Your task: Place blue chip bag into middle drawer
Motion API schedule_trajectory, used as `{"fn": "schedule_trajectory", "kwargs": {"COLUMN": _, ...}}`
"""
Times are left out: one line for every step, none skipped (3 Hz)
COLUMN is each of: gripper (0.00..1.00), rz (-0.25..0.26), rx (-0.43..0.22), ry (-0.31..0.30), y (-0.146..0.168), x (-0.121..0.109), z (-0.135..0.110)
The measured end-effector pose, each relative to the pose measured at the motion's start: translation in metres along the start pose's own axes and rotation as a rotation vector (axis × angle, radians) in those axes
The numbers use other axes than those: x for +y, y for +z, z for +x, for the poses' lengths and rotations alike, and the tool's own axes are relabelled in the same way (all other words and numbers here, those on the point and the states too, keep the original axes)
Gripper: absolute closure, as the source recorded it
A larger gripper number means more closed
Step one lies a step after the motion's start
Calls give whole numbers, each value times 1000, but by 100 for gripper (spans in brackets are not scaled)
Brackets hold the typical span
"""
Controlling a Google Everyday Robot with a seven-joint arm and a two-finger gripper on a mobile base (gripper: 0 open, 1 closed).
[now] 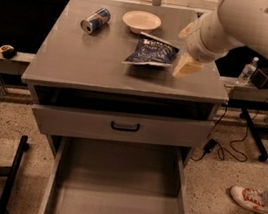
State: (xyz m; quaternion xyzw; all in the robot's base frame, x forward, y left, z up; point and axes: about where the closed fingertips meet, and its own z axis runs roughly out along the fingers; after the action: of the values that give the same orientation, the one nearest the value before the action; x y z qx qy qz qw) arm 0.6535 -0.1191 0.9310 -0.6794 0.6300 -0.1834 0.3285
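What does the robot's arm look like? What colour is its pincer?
The arm is fat, round and whitish, with small dark round spots. Its pincer is pale yellow and hangs over the table's right side, beside the blue chip bag.

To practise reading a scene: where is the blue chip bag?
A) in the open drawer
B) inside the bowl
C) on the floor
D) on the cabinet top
D: the blue chip bag lies on the cabinet top near the bowl, end effector beside it.
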Motion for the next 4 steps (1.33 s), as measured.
{"fn": "schedule_trajectory", "kwargs": {"gripper": 31, "rz": -18, "rx": -58, "ry": -29, "y": 23, "x": 3, "z": -26}}
{"fn": "schedule_trajectory", "kwargs": {"gripper": 32, "rz": -15, "rx": -102, "ry": -54, "y": 31, "x": 5, "z": -45}}
{"fn": "schedule_trajectory", "kwargs": {"gripper": 47, "rz": -19, "rx": -148, "ry": -55, "y": 38, "x": 6, "z": -55}}
{"fn": "schedule_trajectory", "kwargs": {"gripper": 64, "rz": -40, "rx": -171, "ry": -43, "y": 52, "x": 11, "z": -58}}
